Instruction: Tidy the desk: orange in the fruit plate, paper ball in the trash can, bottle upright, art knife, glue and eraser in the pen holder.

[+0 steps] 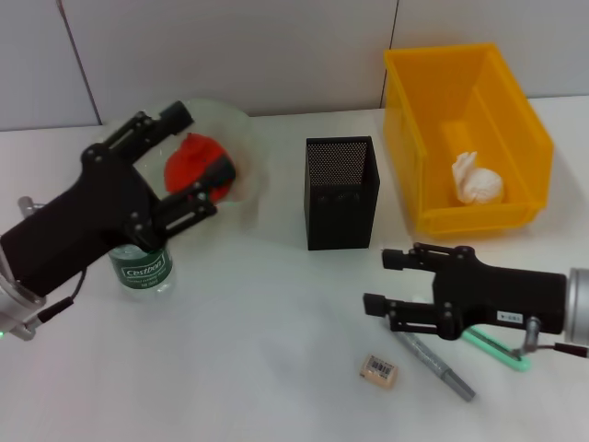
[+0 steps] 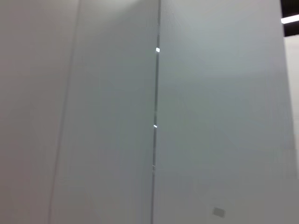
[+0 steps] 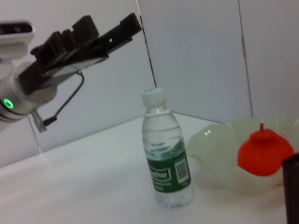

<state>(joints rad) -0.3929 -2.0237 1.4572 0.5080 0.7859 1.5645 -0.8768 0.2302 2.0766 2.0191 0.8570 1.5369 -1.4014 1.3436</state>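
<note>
The bottle (image 1: 143, 268) stands upright on the table, cap hidden under my left arm; the right wrist view shows it whole (image 3: 166, 158). My left gripper (image 1: 206, 144) is open and empty, raised above the bottle and over the fruit plate (image 1: 241, 129). The orange (image 1: 191, 164) lies in the plate. The paper ball (image 1: 476, 180) lies in the trash can (image 1: 405, 138). My right gripper (image 1: 377, 282) is open and empty, low over the table in front of the pen holder (image 1: 340, 193). The art knife (image 1: 438, 365), green glue (image 1: 499, 351) and eraser (image 1: 379, 370) lie on the table by it.
The left wrist view shows only a grey wall panel (image 2: 210, 116). The wall runs behind the table. White tabletop (image 1: 258, 368) stretches between the bottle and the eraser.
</note>
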